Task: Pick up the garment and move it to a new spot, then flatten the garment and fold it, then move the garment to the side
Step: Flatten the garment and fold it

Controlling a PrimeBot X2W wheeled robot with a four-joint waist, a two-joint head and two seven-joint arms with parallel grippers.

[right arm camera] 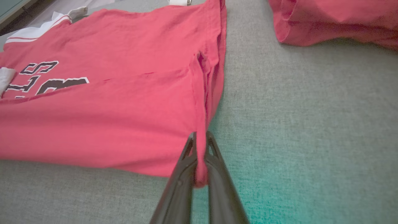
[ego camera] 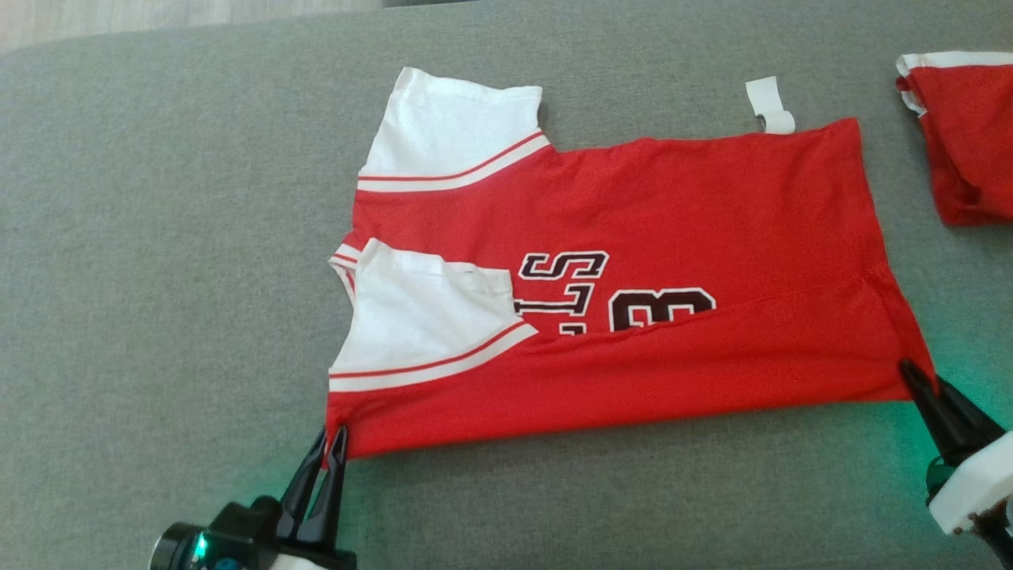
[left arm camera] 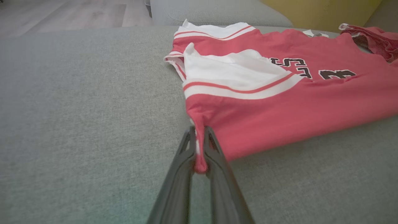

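Note:
The garment [ego camera: 649, 229] is a red jersey with white sleeves and dark lettering, lying sideways on the grey surface with its near long edge folded over the print. My left gripper [ego camera: 332, 434] is shut on the garment's near left corner, below the white sleeve. In the left wrist view, red cloth [left arm camera: 199, 146] is bunched between the dark fingers [left arm camera: 182, 168]. My right gripper [ego camera: 910, 370] is shut on the near right hem corner. The right wrist view has the hem [right arm camera: 200, 155] pinched between the fingers [right arm camera: 214, 174].
A second red garment [ego camera: 965, 134] lies crumpled at the far right, also in the right wrist view [right arm camera: 335, 18]. A white tag [ego camera: 769, 104] sticks out at the jersey's far edge. Grey cushion surface [ego camera: 158, 277] stretches wide to the left; wooden floor [left arm camera: 62, 12] lies beyond.

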